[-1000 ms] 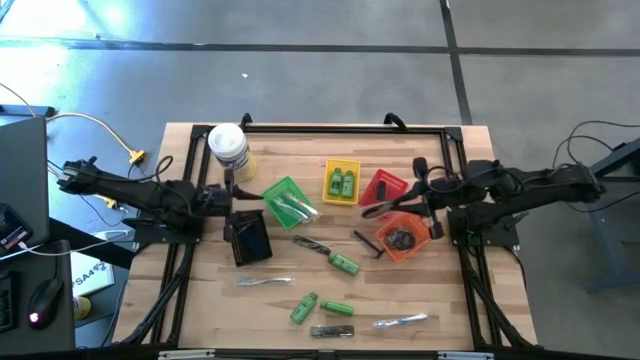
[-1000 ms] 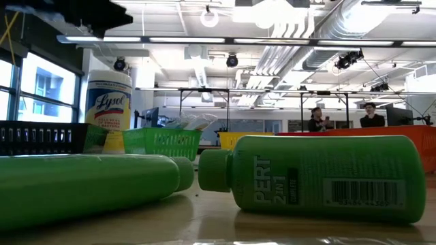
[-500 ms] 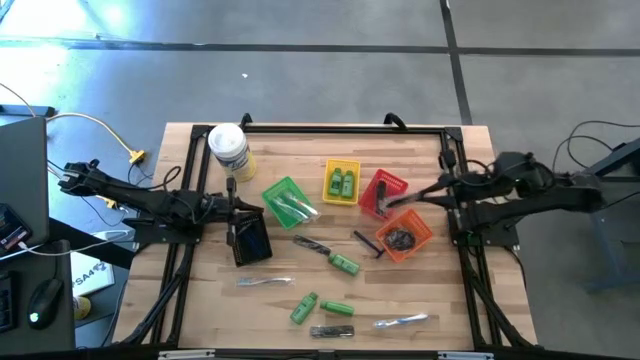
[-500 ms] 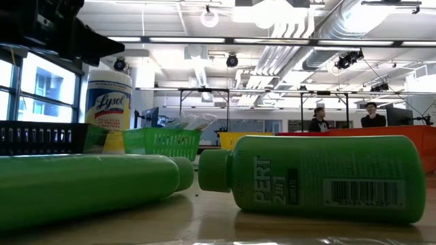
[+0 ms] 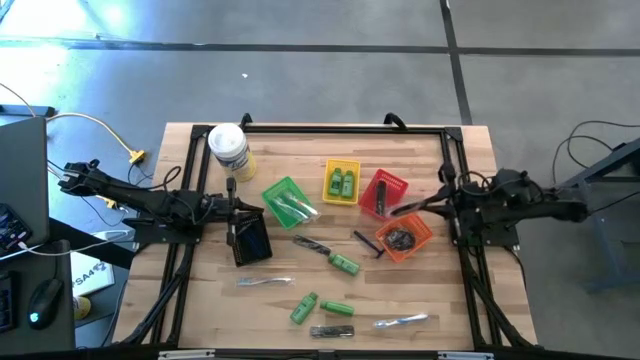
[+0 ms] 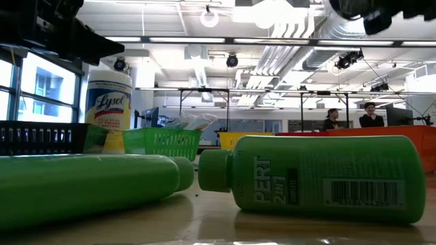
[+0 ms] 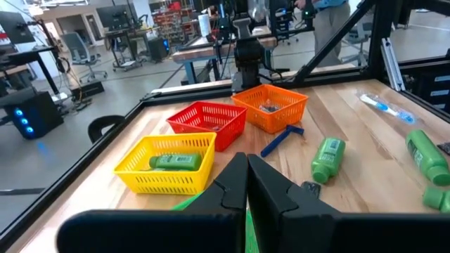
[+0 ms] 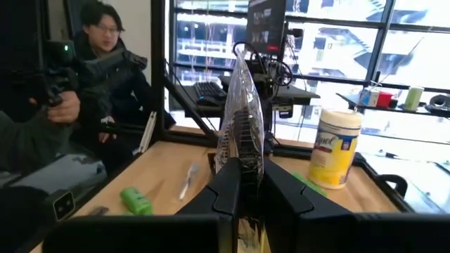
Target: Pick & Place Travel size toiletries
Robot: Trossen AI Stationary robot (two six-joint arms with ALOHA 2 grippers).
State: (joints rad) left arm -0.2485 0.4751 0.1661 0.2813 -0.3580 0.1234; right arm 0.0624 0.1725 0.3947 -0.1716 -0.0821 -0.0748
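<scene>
Several toiletries lie loose on the table: green bottles (image 5: 345,264) (image 5: 304,308), a dark comb (image 5: 312,243), a razor (image 5: 368,243) and clear-wrapped pieces (image 5: 265,282) (image 5: 402,321). Two green bottles (image 6: 320,178) fill the low view. My right gripper (image 5: 437,195) is shut on a clear-wrapped dark comb (image 8: 239,112), whose free end is above the gap between the red basket (image 5: 383,191) and the orange basket (image 5: 403,236). My left gripper (image 7: 246,184) is shut on nothing, by the black basket (image 5: 248,240). My right gripper pinches the clear-wrapped comb by one end (image 8: 240,163) between its two fingers. The fingers come in from the table's right side, and the comb sticks out ahead of them, in line with them. It is lifted clear of the baskets and the table.
Green (image 5: 288,200) and yellow (image 5: 342,181) baskets hold items at mid-table. A white-lidded wipes jar (image 5: 229,147) stands at the far left. A dark frame (image 5: 340,128) runs along the table's edges. People are in the room beyond (image 8: 98,56).
My right gripper has drawn back toward the table's right edge, carrying the wrapped comb from over the red basket to the gap beside the orange one. My left gripper has come a little toward the near edge and lower, by the black basket.
</scene>
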